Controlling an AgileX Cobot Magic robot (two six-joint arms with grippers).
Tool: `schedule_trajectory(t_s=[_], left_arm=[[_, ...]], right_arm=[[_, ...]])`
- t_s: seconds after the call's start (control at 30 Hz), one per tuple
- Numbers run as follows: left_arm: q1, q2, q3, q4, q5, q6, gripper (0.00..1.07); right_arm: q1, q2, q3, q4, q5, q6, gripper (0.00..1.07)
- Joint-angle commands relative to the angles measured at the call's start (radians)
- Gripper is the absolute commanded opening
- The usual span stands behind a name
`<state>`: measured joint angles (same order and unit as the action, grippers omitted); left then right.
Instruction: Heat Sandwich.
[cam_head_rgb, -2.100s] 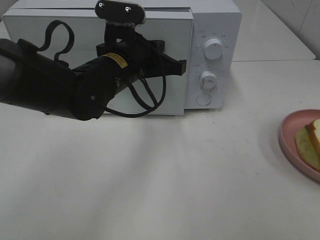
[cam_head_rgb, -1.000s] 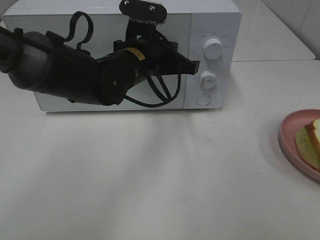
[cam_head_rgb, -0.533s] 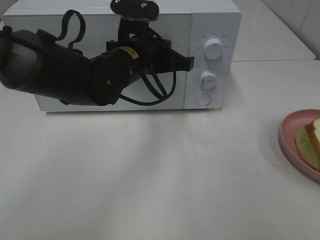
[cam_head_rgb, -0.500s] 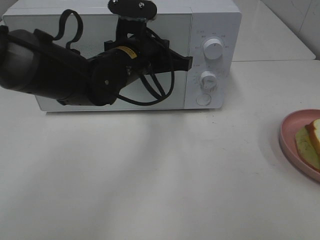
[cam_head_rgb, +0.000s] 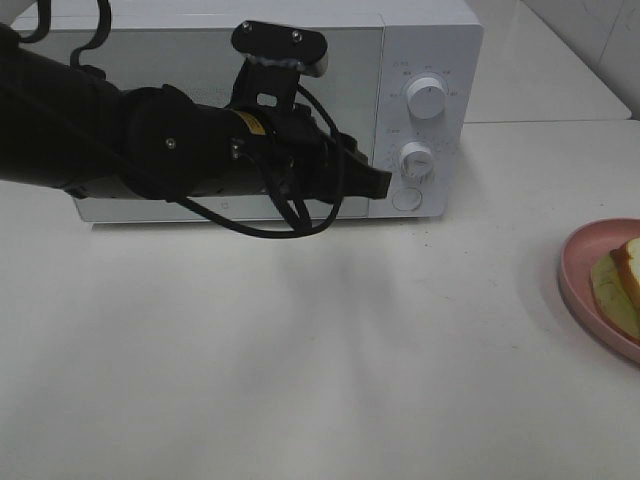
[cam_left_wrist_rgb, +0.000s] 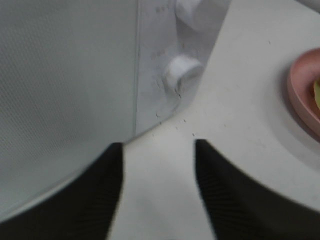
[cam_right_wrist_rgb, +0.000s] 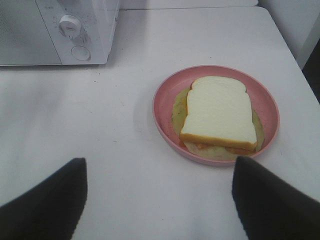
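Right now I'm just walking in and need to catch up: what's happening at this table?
The left gripper is in front of the closed microwave, near its lower knob, jaws apart and holding nothing. The sandwich sits untouched on the pink plate, with the right gripper open above the table near it.

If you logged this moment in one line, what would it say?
left gripper: open, empty, low by microwave front | door: shut | right gripper: open, empty, above table | sandwich: on plate, untouched

High front overview; wrist views close, all sharing the microwave (cam_head_rgb: 420, 110) and plate (cam_right_wrist_rgb: 215, 114)
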<state>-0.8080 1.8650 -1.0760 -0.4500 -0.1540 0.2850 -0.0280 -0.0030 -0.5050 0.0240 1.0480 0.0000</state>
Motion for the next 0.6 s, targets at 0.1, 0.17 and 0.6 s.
schedule_trajectory(t_s=[0.1,0.17,0.6], left_arm=[[-0.005,-0.039,0.002,-0.013,0.181,-0.013,1.04],[-0.005,-0.055,0.002,-0.011,0.262,-0.012,1.03],[0.064,-0.174,0.001,0.053,0.544,-0.015,1.03]], right_arm=[[-0.005,-0.027,0.001,0.003,-0.01,0.0,0.76],[-0.005,-0.027,0.001,0.003,-0.01,0.0,0.76],[-0.005,-0.027,0.001,0.003,-0.01,0.0,0.76]])
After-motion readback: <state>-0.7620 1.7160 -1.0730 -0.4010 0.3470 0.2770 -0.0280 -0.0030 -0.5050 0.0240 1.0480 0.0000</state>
